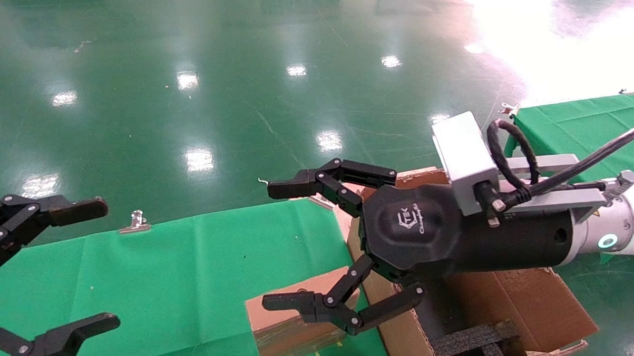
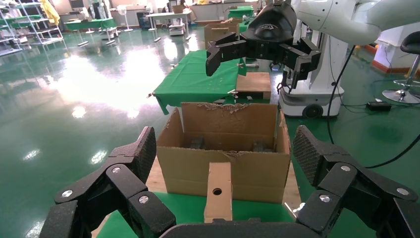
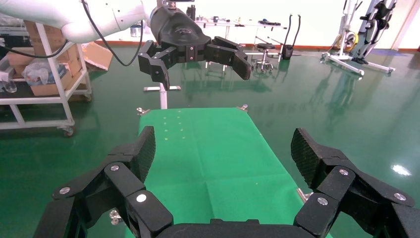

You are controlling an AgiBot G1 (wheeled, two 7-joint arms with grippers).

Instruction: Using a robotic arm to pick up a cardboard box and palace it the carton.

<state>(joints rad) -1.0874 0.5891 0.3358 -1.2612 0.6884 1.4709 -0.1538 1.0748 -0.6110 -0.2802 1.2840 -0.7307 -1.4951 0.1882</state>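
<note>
The small cardboard box [image 1: 295, 321] lies flat on the green table [image 1: 193, 266] against the carton's left side; in the left wrist view the box [image 2: 219, 191] shows its round hole. The carton [image 1: 516, 297] stands at the table's right end with flaps up and black foam [image 1: 475, 341] inside; it also shows in the left wrist view [image 2: 223, 163]. My right gripper [image 1: 274, 245], on the white robotic arm [image 1: 630, 225], is open and empty above the box. My left gripper [image 1: 96, 267] is open and empty over the table's left part.
A metal clip [image 1: 135, 222] holds the cloth at the table's far edge. A second green table [image 1: 584, 121] stands at the back right. Shiny green floor [image 1: 240, 96] lies beyond. The right wrist view shows bare green cloth [image 3: 213, 153] under its jaws.
</note>
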